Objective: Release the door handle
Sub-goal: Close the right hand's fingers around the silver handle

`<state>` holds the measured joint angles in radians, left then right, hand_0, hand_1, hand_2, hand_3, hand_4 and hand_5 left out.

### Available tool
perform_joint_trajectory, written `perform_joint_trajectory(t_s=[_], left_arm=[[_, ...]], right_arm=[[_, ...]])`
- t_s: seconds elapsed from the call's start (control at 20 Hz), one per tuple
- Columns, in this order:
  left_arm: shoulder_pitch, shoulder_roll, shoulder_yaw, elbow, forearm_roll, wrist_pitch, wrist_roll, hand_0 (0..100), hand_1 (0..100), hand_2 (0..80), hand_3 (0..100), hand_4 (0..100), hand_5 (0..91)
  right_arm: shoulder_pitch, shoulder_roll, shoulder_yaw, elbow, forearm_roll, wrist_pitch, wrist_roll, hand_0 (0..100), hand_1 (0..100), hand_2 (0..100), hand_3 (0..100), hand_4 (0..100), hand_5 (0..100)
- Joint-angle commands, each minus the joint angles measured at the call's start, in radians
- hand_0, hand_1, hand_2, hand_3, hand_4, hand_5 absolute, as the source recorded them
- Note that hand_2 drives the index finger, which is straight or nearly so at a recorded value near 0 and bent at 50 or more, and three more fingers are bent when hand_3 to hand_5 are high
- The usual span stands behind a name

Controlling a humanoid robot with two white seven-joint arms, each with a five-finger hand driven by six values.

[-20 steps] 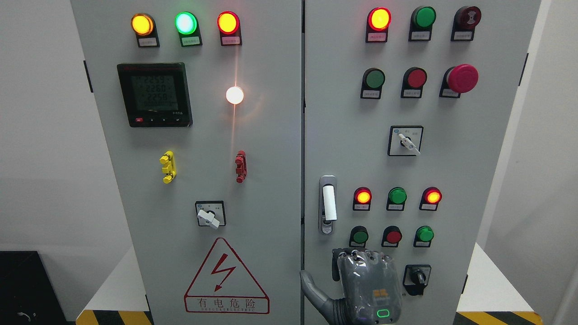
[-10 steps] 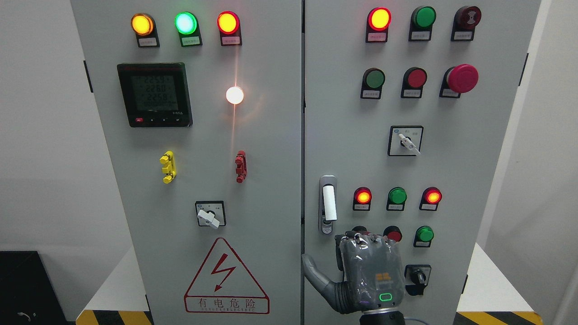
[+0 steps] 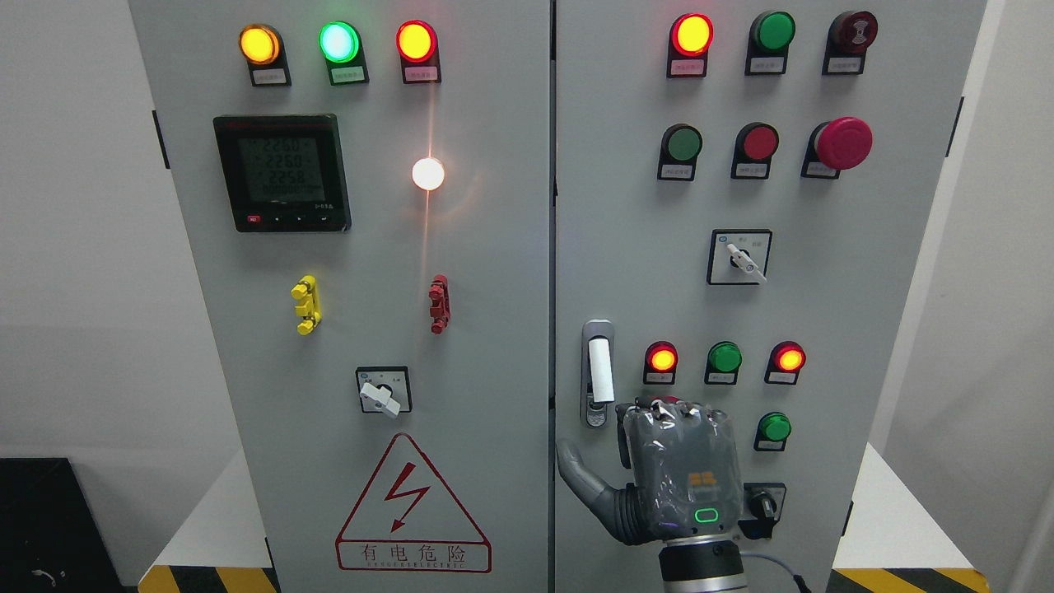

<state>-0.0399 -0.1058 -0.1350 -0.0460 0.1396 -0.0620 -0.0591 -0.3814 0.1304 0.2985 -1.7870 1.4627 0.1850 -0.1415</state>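
The right hand (image 3: 679, 465) hovers in front of the right cabinet door (image 3: 823, 313), back toward the camera, thumb stuck out to the left and fingers curled at the knuckles, holding nothing. The door handle (image 3: 599, 372) stands upright just above and left of the hand, apart from it. With the handle apparently not released yet, doing the step well probably means reaching the handle, clear of the buttons (image 3: 774, 428) beside it.
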Motion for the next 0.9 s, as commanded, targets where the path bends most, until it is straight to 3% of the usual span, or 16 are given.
perform_joint_trajectory(t_s=[0.0, 0.55, 0.85], left_arm=[[0.0, 0.0, 0.0, 0.0, 0.0, -0.001, -0.001, 12, 56, 0.0, 0, 0, 0.0], [0.0, 0.0, 0.0, 0.0, 0.0, -0.001, -0.001, 12, 56, 0.0, 0, 0, 0.0], [0.0, 0.0, 0.0, 0.0, 0.0, -0.001, -0.001, 12, 56, 0.0, 0, 0, 0.0]], right_arm=[[-0.039, 0.002, -0.024, 0.037, 0.002, 0.001, 0.016, 20, 27, 97, 100, 100, 100], [-0.053, 0.002, -0.045, 0.055, 0.002, 0.002, 0.016, 22, 26, 99, 100, 100, 100], [-0.068, 0.003, -0.052, 0.064, 0.002, 0.002, 0.016, 24, 19, 100, 100, 100, 100]])
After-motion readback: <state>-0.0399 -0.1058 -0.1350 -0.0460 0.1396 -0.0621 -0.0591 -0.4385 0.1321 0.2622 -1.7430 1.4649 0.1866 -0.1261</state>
